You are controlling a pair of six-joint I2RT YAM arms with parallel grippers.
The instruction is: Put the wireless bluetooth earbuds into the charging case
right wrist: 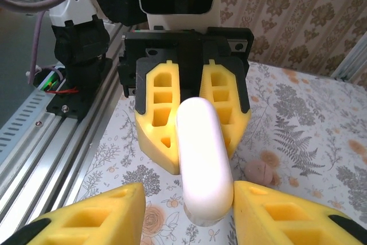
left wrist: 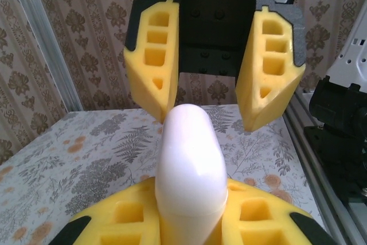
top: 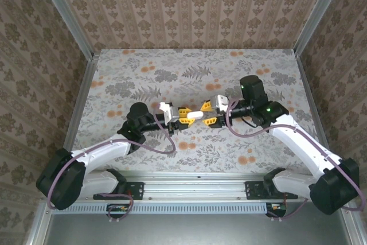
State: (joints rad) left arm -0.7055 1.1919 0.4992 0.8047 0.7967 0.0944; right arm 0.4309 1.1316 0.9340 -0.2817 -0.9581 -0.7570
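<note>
The charging case (top: 195, 115) is a glossy white rounded pebble, closed, held in the air above the middle of the floral table. My left gripper (top: 184, 116) is shut on one end of it; in the left wrist view the case (left wrist: 191, 164) sticks out forward from between the yellow fingers (left wrist: 129, 216). My right gripper (top: 207, 117) faces it from the other side and stands open around the free end (right wrist: 203, 159). One right finger (right wrist: 269, 210) lies against the case; the other (right wrist: 97, 216) stays apart. The earbuds are out of view.
A round pinkish flower is printed on the table covering just beyond the case. The aluminium rail (right wrist: 57, 142) with both arm bases runs along the near edge. Patterned walls (top: 189, 10) close off the back and both sides.
</note>
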